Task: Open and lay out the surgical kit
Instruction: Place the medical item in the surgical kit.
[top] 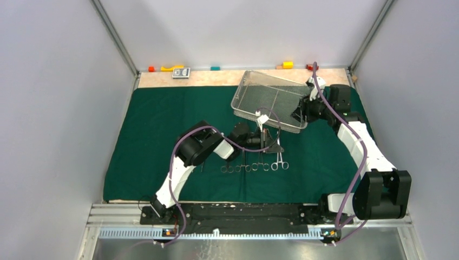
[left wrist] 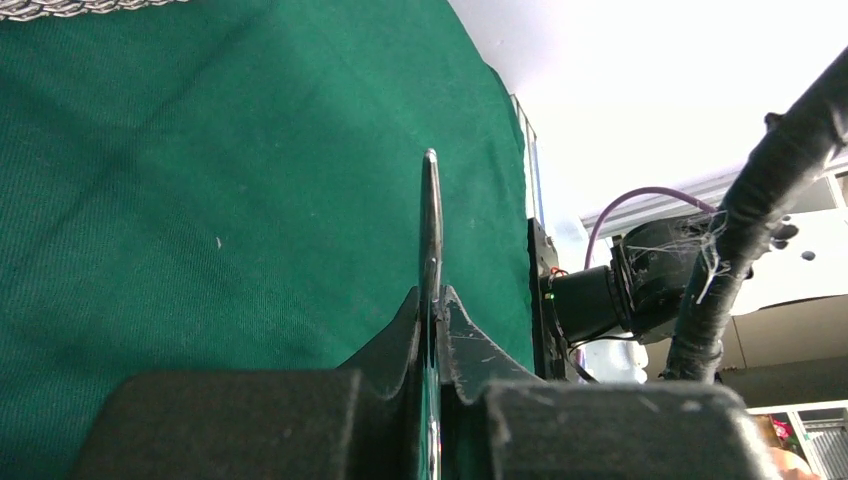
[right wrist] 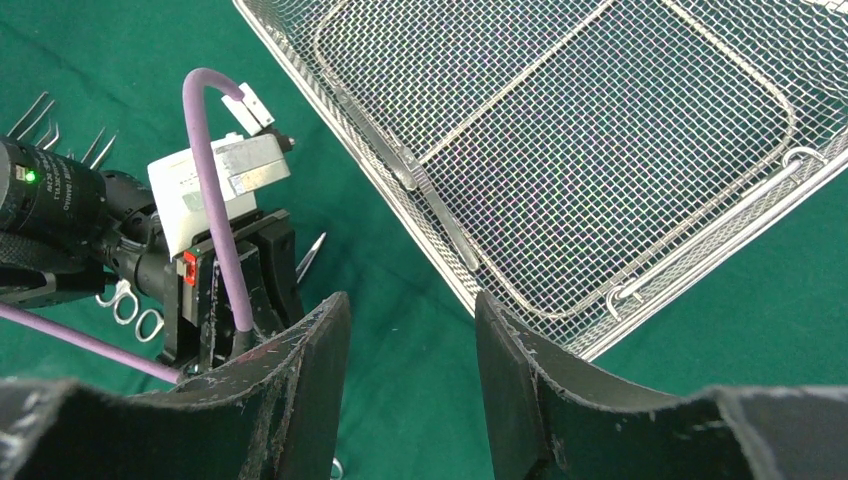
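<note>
The dark green cloth (top: pixel 162 135) lies spread over the table. The silver wire-mesh tray (top: pixel 254 86) rests on its far middle, with a slim steel instrument (right wrist: pixel 435 205) lying along its wall. Several ring-handled instruments (top: pixel 254 166) lie in a row on the cloth in front; their rings also show in the right wrist view (right wrist: pixel 130 305). My left gripper (top: pixel 270 143) is shut on a ring-handled steel instrument (left wrist: pixel 431 225), seen edge-on, just above the row's right end. My right gripper (top: pixel 299 115) is open and empty over the cloth by the tray's near right corner (right wrist: pixel 600 330).
Small coloured blocks (top: pixel 172 68) and a small grey device (top: pixel 181 72) sit along the bare wooden strip (top: pixel 216 78) behind the cloth. More blocks (top: pixel 287 64) lie at the back right. Grey walls close in both sides. The left arm's wrist (right wrist: pixel 215 180) is close left of my right gripper.
</note>
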Action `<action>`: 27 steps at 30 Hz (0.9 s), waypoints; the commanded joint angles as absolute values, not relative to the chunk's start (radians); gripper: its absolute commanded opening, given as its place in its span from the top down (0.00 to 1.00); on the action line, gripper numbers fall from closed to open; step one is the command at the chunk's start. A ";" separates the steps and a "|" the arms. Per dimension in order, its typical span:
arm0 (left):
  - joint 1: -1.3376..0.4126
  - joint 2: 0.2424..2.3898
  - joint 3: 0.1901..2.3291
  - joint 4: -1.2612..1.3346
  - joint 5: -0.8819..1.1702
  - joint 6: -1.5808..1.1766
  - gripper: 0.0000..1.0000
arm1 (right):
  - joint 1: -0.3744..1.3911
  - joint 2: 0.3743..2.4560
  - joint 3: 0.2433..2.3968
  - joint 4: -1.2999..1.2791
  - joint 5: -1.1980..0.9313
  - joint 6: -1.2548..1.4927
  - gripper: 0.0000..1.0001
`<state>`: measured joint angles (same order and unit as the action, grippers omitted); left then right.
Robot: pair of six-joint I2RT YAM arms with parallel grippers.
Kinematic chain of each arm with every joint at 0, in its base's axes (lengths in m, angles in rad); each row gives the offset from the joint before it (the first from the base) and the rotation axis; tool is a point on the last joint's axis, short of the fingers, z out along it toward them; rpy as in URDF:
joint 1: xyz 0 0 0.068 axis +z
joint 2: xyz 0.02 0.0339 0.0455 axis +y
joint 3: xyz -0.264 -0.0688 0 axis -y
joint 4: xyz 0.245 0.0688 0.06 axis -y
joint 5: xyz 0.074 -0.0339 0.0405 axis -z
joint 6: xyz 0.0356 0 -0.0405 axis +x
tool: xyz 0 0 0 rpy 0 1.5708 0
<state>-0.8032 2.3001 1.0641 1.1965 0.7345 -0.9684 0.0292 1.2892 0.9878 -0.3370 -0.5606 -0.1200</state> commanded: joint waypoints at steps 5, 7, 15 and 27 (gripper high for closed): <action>-0.795 2.312 1.101 1.194 0.753 -0.936 0.86 | 0.018 1.274 0.982 -0.305 -0.586 -0.132 0.52; -0.795 2.310 1.103 1.184 0.753 -0.934 0.82 | 0.018 1.277 0.982 -0.304 -0.588 -0.132 0.52; -0.795 2.290 1.114 1.101 0.753 -0.884 0.75 | 0.018 1.279 0.977 -0.304 -0.598 -0.129 0.52; -0.796 2.260 1.157 0.953 0.746 -0.821 0.62 | 0.018 1.282 0.976 -0.307 -0.601 -0.127 0.52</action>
